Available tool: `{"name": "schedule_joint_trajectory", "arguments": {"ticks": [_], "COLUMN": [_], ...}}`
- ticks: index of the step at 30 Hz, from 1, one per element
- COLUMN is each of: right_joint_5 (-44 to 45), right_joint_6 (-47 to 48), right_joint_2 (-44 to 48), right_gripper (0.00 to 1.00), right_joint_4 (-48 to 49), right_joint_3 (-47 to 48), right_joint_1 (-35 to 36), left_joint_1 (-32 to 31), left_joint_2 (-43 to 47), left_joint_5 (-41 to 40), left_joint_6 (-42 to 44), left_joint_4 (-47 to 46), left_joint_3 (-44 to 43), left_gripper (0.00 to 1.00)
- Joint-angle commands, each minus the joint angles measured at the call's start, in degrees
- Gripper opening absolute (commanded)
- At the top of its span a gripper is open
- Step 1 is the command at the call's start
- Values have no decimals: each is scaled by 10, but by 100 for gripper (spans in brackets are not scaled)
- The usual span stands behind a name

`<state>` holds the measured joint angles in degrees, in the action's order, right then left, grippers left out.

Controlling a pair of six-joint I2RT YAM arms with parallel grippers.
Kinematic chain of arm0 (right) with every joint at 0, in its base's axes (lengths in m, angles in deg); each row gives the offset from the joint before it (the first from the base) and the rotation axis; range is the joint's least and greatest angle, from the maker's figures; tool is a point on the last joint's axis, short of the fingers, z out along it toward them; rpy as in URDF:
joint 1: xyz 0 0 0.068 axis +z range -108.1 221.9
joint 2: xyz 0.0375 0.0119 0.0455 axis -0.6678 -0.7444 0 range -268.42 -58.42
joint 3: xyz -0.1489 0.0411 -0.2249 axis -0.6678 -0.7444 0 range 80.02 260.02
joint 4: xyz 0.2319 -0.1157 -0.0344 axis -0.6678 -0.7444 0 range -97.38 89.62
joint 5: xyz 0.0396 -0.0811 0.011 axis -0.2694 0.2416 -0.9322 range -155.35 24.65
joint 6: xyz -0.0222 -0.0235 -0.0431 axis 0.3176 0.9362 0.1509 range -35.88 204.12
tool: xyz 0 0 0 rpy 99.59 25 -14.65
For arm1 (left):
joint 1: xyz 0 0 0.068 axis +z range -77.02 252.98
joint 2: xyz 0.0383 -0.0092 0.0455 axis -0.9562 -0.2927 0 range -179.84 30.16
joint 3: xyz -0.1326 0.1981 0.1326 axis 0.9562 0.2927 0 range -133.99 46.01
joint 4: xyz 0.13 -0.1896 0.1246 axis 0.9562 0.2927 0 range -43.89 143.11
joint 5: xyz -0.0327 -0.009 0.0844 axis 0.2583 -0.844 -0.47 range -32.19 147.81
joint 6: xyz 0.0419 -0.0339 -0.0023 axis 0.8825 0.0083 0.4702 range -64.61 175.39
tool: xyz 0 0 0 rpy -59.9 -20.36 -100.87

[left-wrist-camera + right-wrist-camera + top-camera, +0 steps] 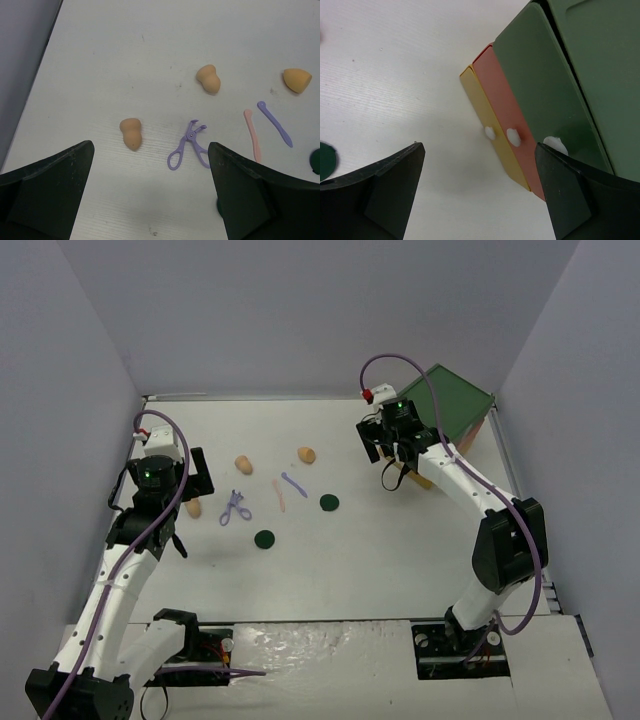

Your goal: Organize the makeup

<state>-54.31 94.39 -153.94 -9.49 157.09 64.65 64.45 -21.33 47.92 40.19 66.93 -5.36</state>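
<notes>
The makeup (244, 464) lies loose on the desk (400, 560). None of it looks sorted yet, so nearly all the work is left. Right under the left claw (150, 145), spread wide and empty, sit a tan sponge (131, 133) and a lilac scissor-like tool (190, 146). Beyond them are a second sponge (208, 79), a pink stick (252, 134), a lilac stick (275, 123) and a third sponge (297, 80). The right claw (479, 146), also spread and empty, hangs facing the drawer chest (580, 60), whose drawers look shut.

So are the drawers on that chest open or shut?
Shut, it seems: on the chest the three drawer fronts lie flush, no interior showing.
</notes>
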Motion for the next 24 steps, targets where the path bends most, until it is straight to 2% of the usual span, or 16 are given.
{"name": "schedule_joint_trajectory", "arguments": {"ticks": [1,9,14,24], "right_joint_5": [55,39,8,79], "right_joint_6": [11,5,7,14], "right_joint_2": [6,11,29,5], "right_gripper": [89,90,89,89], "right_joint_4": [39,40,42,42], "right_joint_3": [28,29,16,-20], "right_joint_1": [-11,-10,17,40], "left_joint_1": [4,4,4,4], "left_joint_2": [0,0,2,2], "left_joint_5": [1,0,0,1], "left_joint_6": [0,1,1,0], "left_joint_4": [-23,-22,-21,-22], "left_joint_3": [-20,-21,-21,-20], "left_gripper": [97,97,97,97]}}
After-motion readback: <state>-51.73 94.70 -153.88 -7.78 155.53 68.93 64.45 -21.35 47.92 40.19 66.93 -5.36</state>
